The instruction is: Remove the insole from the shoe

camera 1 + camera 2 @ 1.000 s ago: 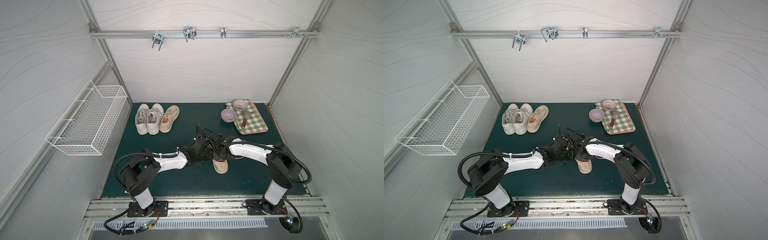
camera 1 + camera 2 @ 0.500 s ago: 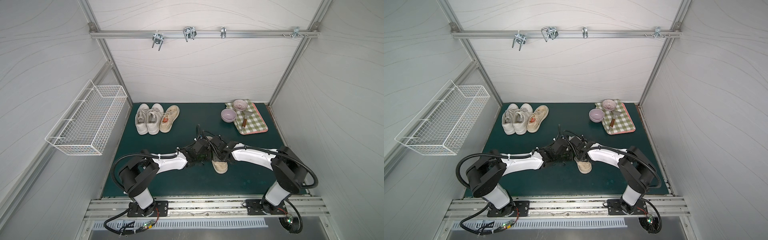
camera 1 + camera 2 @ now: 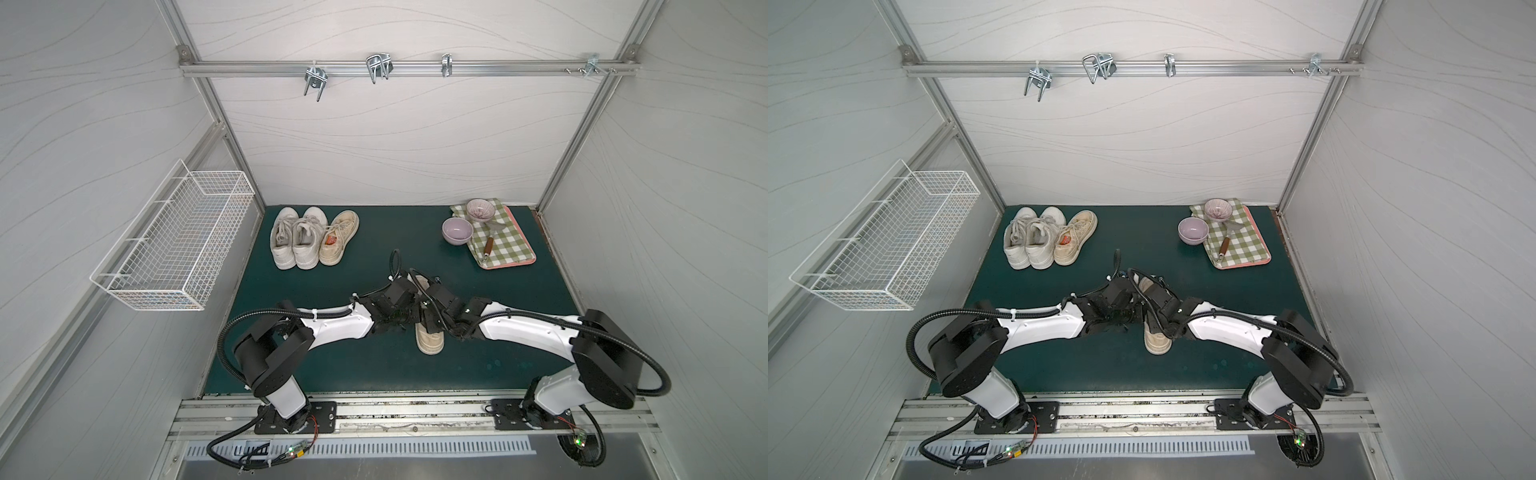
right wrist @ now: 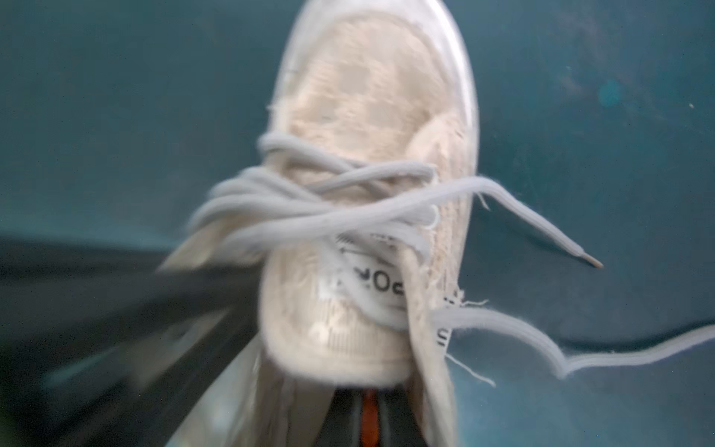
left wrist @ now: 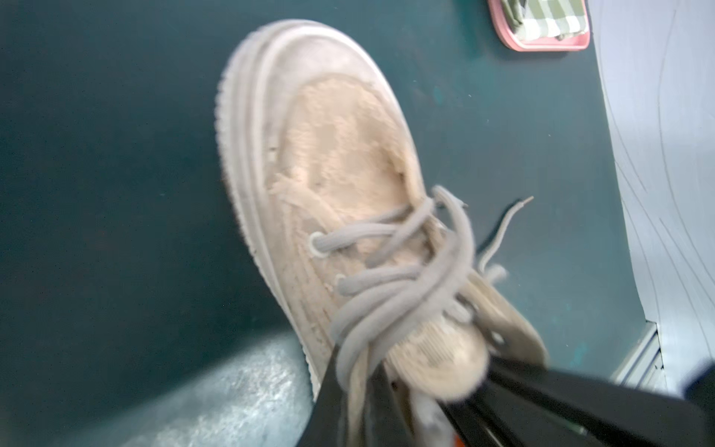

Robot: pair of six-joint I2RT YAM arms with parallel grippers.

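A beige shoe [image 3: 430, 340] [image 3: 1158, 341] with grey laces lies mid-mat, toe toward the back wall. Both grippers meet over its opening. My left gripper [image 5: 367, 410] [image 3: 409, 319] is shut on the shoe's side wall beside the laces. Reaching into the opening behind the tongue [image 4: 340, 340], my right gripper [image 4: 370, 416] [image 3: 429, 316] is shut. A thin orange strip, the insole [image 4: 370, 410], shows pinched between its black fingers. The rest of the insole is hidden inside the shoe. Both wrist views are blurred.
Three other shoes [image 3: 309, 239] stand at the back left. A purple bowl [image 3: 457, 230], a second bowl [image 3: 478, 209] and a spatula [image 3: 489, 246] sit by or on a checked cloth on a pink tray [image 3: 509, 262] at back right. A wire basket [image 3: 174, 245] hangs on the left wall.
My right gripper has closed inside the shoe's opening, and its arm has dropped lower over the mat. The left gripper has stayed in place, but the shoe's heel has swung a little left and toward the front.
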